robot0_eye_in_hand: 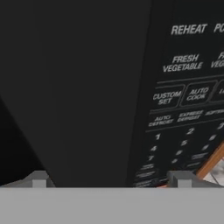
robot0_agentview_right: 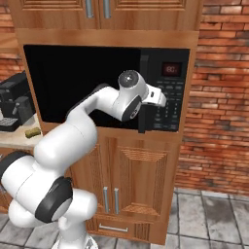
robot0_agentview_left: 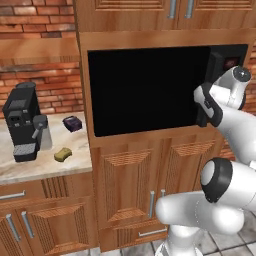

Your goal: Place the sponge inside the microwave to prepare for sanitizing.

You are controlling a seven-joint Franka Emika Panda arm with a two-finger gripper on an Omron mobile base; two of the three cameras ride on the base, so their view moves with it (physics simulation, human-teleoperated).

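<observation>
Sponge: small mustard-yellow block, soft edges, lying flat on pale stone counter, lower left of left base view; at left edge, mid-height, of right base view. Nothing touching it.

Microwave: large, black, built into wood cabinet, centre to upper right of left base view, upper centre of right base view. Wide dark glass door; whether shut or ajar cannot tell. Keypad panel on right side, small red display above keys. Hand view: door edge and keypad close up, white lettering legible.
</observation>
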